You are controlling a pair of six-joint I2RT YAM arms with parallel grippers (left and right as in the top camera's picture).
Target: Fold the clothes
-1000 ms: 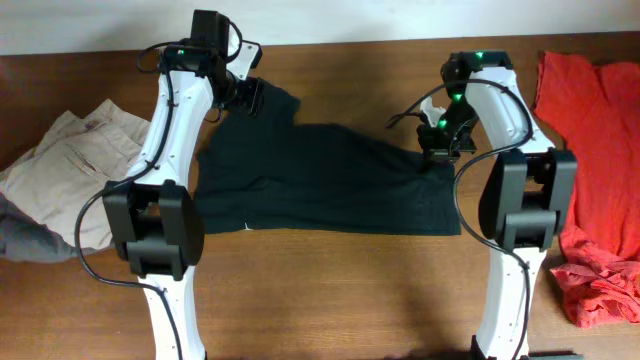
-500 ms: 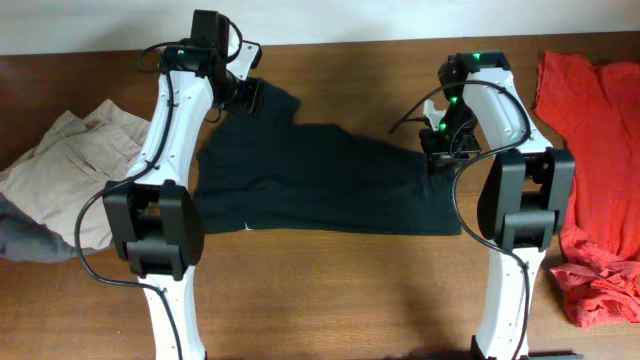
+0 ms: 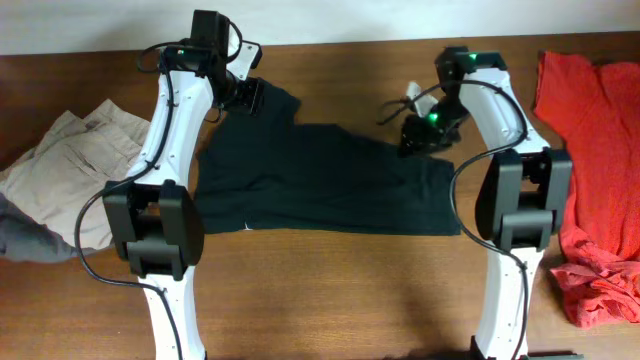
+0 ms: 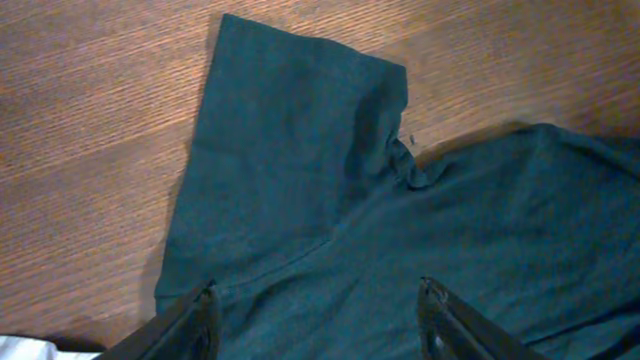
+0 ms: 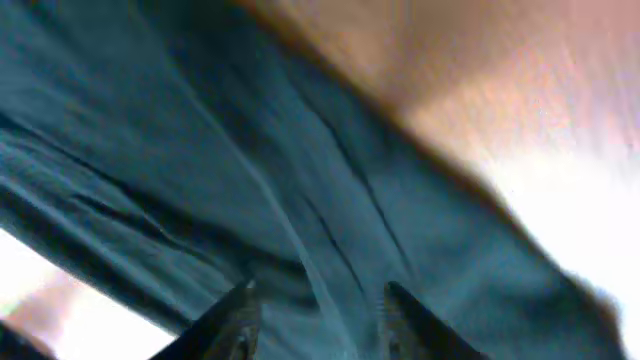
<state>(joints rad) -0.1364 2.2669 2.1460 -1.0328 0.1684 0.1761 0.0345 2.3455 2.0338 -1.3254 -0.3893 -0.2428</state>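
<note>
Brown wooden table (image 3: 330, 290) fills the overhead view. The black T-shirt (image 3: 320, 185) lies mid-table between the two arms and is spread wide from left to right. It is plain, very dark and mostly flat. The near hem runs almost straight and the far edge steps up at the left, where a short sleeve (image 3: 275, 102) sticks out toward the far side.

In the left wrist view the T-shirt (image 4: 300, 170) shows that sleeve lying flat on the wood. There is a curved shoulder seam and a small pucker where sleeve meets body. In the right wrist view the T-shirt (image 5: 200, 150) is blurred and shows long diagonal creases, with bare table past its edge.

Red garments (image 3: 590, 130) are on the right side and crumpled at the near right. Beige trousers (image 3: 70, 165) are bunched on the left, with a grey cloth (image 3: 25, 240) just near of them.

The left gripper (image 3: 248, 97) is over the far-left sleeve. At the wrist camera the left gripper (image 4: 318, 300) has its jaws spread wide, cloth beneath and nothing pinched. The right gripper (image 3: 413, 137) is over the shirt's far-right edge. Seen close, the right gripper (image 5: 318, 300) has its jaws parted, with fabric visible beyond the gap and no grip on it.

A small white label (image 3: 247, 226) sits at the near hem, left of centre.
</note>
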